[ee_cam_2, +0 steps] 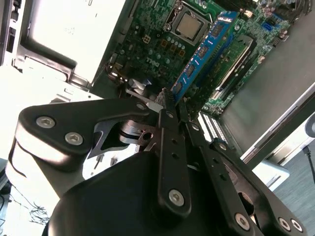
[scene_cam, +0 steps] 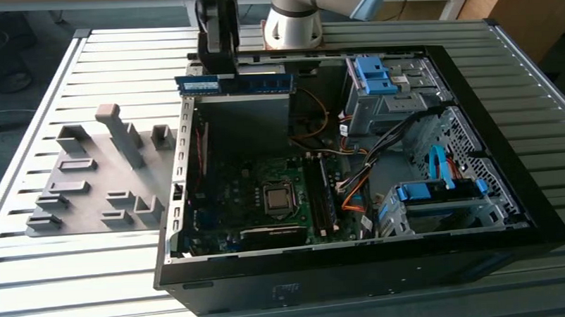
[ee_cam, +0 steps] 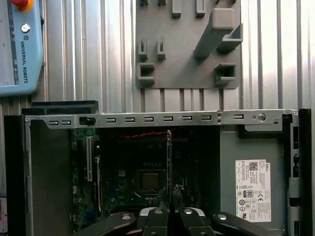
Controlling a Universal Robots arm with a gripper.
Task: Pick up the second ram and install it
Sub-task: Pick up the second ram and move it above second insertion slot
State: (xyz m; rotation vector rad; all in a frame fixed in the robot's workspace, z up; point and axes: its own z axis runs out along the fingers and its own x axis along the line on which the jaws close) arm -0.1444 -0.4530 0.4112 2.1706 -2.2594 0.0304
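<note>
On the exterior view's left lies the grey holder plate (scene_cam: 81,183). Further right, above the far edge of the open computer case (scene_cam: 362,268), the gripper (scene_cam: 220,72) is closed tight on the second ram (scene_cam: 256,82), held level. Carrying is in hand. Seating probably calls for squaring it over a free motherboard slot (scene_cam: 323,196), hard to make out here.

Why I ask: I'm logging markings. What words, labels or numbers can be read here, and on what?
Teach pendant: capital lettering along its edge, a maker's name.
Case label: logos and fine print, too small to read.
Second ram, held by the gripper: sticker print too small to read.
Motherboard: white print, too blurred.
</note>
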